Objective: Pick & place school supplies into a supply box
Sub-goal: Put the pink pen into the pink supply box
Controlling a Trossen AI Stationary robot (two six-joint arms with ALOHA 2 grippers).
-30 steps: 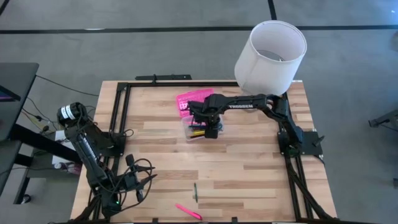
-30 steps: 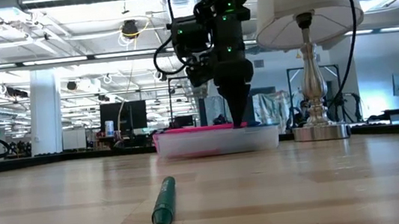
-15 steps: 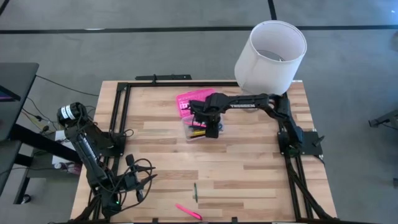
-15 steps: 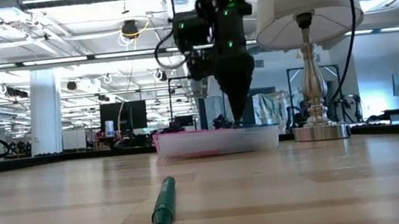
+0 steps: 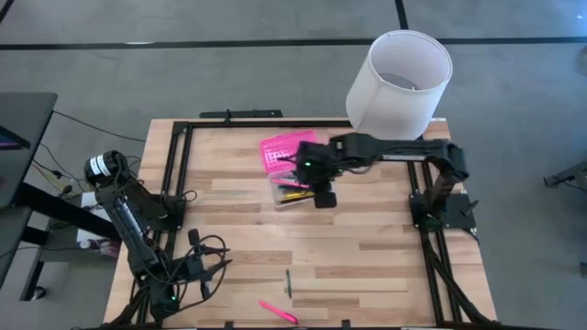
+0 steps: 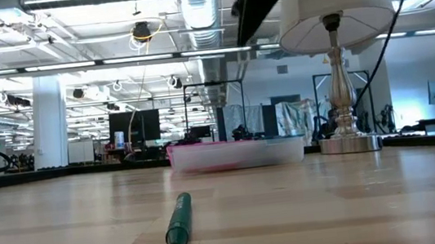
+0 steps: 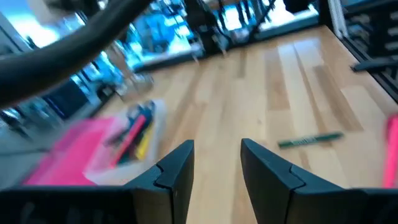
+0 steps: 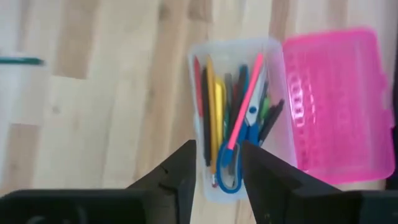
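The right claw hung empty, fingers apart, above the box, which lay mid-worktop holding pens and scissors. The left claw waited, open, near a green pen.

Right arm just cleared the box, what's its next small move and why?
Probably swing the open right gripper back to the right, toward its base. It hangs empty above the box, while the green pen and the pink pen lie loose near the table's front edge.
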